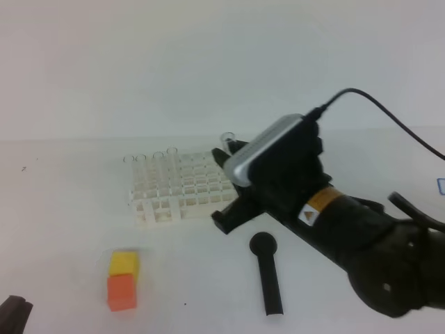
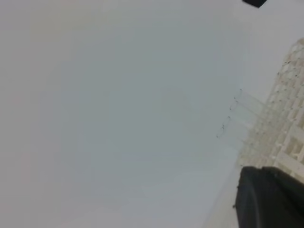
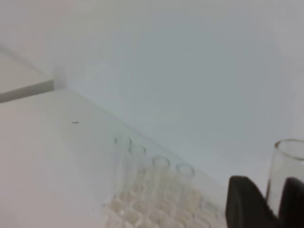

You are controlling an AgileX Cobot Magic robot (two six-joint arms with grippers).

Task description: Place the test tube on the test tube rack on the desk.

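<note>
The white test tube rack (image 1: 182, 188) stands on the white tabletop (image 1: 69, 229), left of centre in the exterior high view. Four clear tubes (image 1: 150, 167) stand upright in a row along its rear left edge; the same four rims appear in the right wrist view (image 3: 152, 159) and, faintly, in the left wrist view (image 2: 232, 114).

The right gripper (image 1: 226, 156) is positioned over the right end of the rack, tilted forward, with its grey wrist camera housing (image 1: 268, 149) uppermost. It grasps the test tube (image 1: 227, 139), whose open rim projects just above the gripper. In the right wrist view the glass tube (image 3: 285, 166) sits upright between the two dark fingers (image 3: 244, 202), with both fingers against it. The tube is above the right rear portion of the rack; whether its lower end has entered a hole cannot be determined, as the gripper hides it.

The left gripper (image 1: 12, 312) is visible only as a dark tip at the lower left corner of the exterior high view, well apart from the rack. It is fully clenched and holds nothing visible.

A yellow block (image 1: 124, 263) touches an orange block (image 1: 121, 292) in front of the rack. A black tool with a round head (image 1: 268, 275) lies on the tabletop beside the right arm.
</note>
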